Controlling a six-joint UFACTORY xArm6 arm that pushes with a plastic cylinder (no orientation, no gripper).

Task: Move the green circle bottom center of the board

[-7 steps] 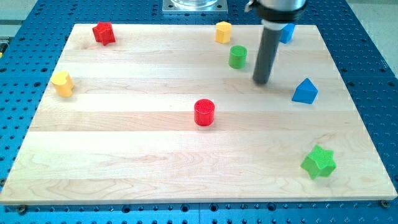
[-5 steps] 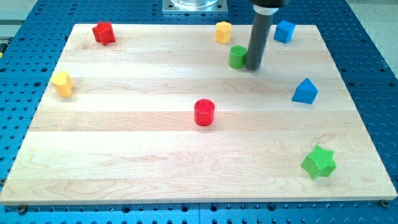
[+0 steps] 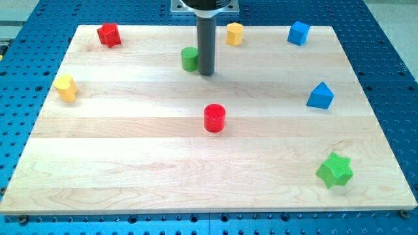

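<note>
Tip (image 3: 206,72): bare rod end, holding nothing, pressed against the right side of green circle (image 3: 189,59), which sits just left and slightly above; red circle (image 3: 214,118) below; risk: sideways contact likely sends the green circle leftward, not down toward bottom centre.

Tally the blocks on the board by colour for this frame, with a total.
Red: 2, a star and a cylinder
Yellow: 2, one at the view's top, one at the left
Green: 2, a circle beside my tip, and a star
Blue: 2, a cube and a wedge
Total: 8
</note>
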